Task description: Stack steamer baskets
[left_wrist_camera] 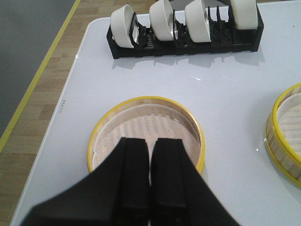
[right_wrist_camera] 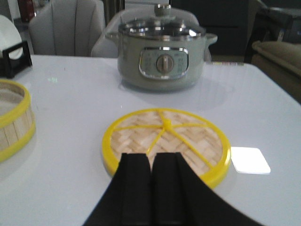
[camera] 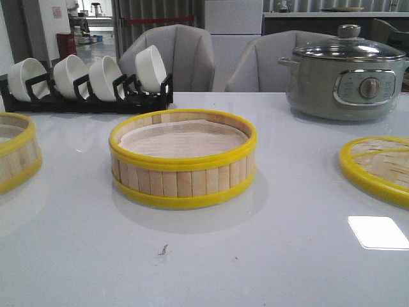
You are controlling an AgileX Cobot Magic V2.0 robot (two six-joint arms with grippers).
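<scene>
One steamer basket (camera: 183,160) stands in the middle of the white table; it also shows at the edge of the left wrist view (left_wrist_camera: 285,132) and of the right wrist view (right_wrist_camera: 13,120). The second steamer basket (camera: 16,150) stands at the table's left edge, and in the left wrist view (left_wrist_camera: 146,127) it lies just beyond my left gripper (left_wrist_camera: 151,141). The left gripper is shut and empty, above that basket's near side. My right gripper (right_wrist_camera: 151,157) is shut and empty, above the near rim of the flat woven lid (right_wrist_camera: 166,141). Neither gripper shows in the front view.
The woven yellow-rimmed lid (camera: 378,167) lies at the table's right. A grey glass-lidded electric pot (camera: 345,77) stands at the back right. A black rack with several white bowls (camera: 86,83) stands at the back left. Grey chairs stand behind the table.
</scene>
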